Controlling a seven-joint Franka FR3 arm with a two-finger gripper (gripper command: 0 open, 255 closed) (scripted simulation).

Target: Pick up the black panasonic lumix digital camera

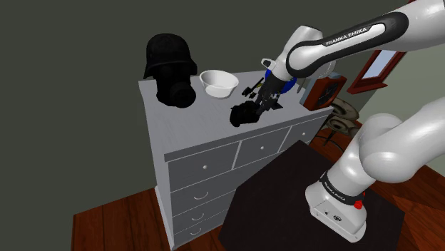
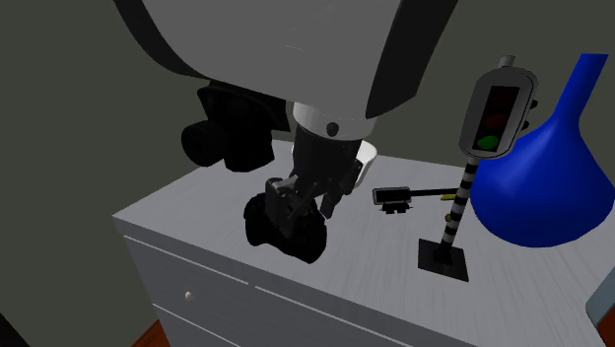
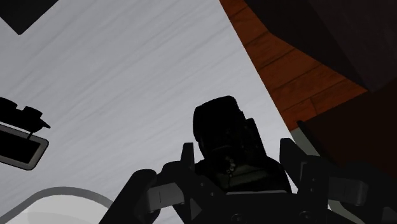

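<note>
Black digital camera [image 1: 244, 114] at the front edge of the grey dresser top [image 1: 207, 125], beside the white bowl [image 1: 218, 82]. The black gripper [image 3: 238, 159] reaches down over it, fingers pinching the camera body from both sides, lens pointing away from the hand.

The dresser top [image 1: 192, 125] holds the black camera at its front; a white bowl [image 1: 219, 82] and black helmet [image 1: 171, 68] seemingly crowd the back.

On the grey dresser [image 1: 203, 127] sit a black helmet [image 1: 170, 68], a white bowl [image 1: 218, 82], a blue vase [image 2: 552, 182] and a toy traffic light [image 2: 498, 108]; wooden floor [image 1: 121, 221] below.
</note>
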